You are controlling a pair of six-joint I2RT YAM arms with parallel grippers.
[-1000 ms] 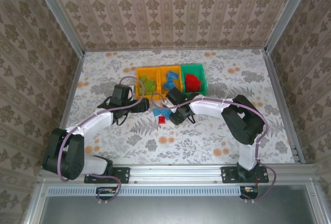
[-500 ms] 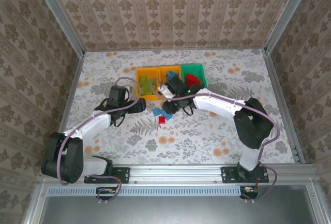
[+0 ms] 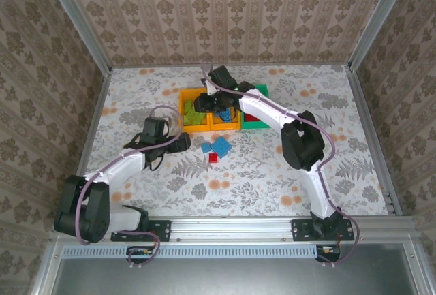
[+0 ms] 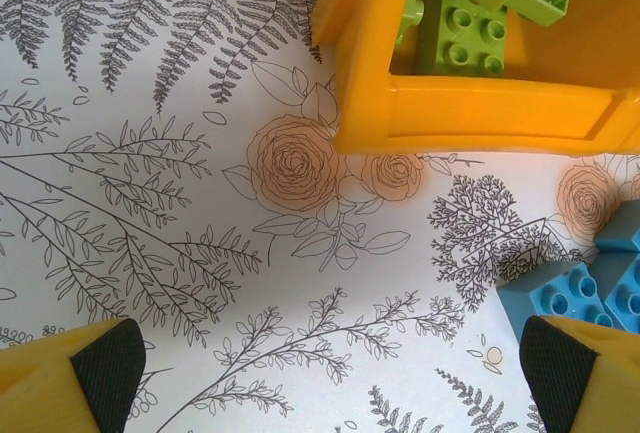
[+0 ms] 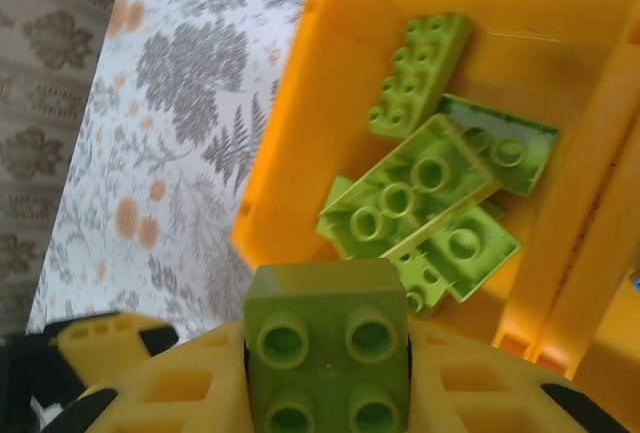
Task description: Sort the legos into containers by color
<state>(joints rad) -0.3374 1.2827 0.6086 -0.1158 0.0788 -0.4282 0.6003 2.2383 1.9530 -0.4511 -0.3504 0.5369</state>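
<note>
**LIME BRICK, AT DROP-OFF, LEFT ORANGE BIN**

- Step in hand: delivery of one lime green brick (image 5: 328, 348).
- R gripper (image 3: 207, 101): clenched on that brick, studs facing the wrist cam. It hangs over the left orange bin (image 5: 280, 153), which holds several lime bricks (image 5: 430, 188).
- L gripper (image 3: 183, 142): spread wide, nothing betw. its fingers (image 4: 100, 361). It sits low over the table (image 4: 200, 203), near that bin's front corner.
- Unsorted on table: three blue bricks (image 3: 220, 146) and one red brick (image 3: 213, 158), close together in front of the bins.
- Middle orange bin (image 3: 225, 125) and green bin (image 3: 257, 124): contents mostly hidden by the R arm.
- Next move, est.: release only. The brick looks to be inside the rim line, so parting the fingers should drop it onto the lime pile. L gripper looks best placed for the blue bricks.
</note>
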